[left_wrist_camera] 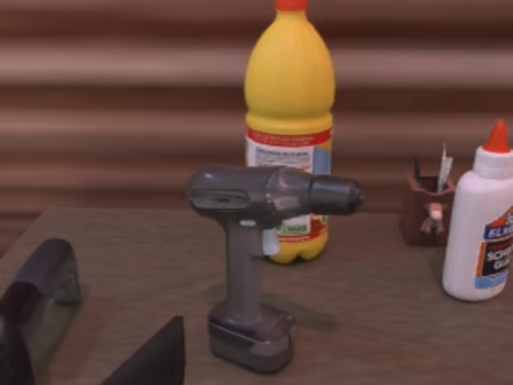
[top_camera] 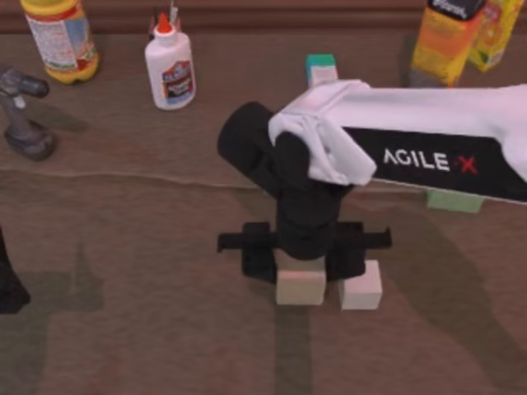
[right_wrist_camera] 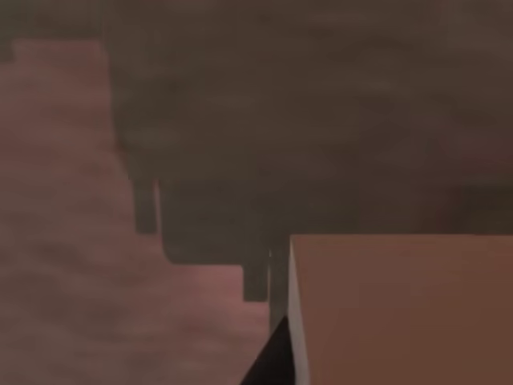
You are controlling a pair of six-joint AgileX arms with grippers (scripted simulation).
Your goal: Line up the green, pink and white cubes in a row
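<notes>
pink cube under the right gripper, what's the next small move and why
Probably lower the right gripper a little, then let go. The pink cube is still held just above the table beside the white cube, so it isn't placed yet. The green cube lies apart, half under the arm, not yet in the row. The left arm is parked at the table's left edge.

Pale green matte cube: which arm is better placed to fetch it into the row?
Probably the right: the pale green matte cube lies on the table's right, under that arm, whose right gripper is over the salmon-pink cube. The left gripper is parked far left.
</notes>
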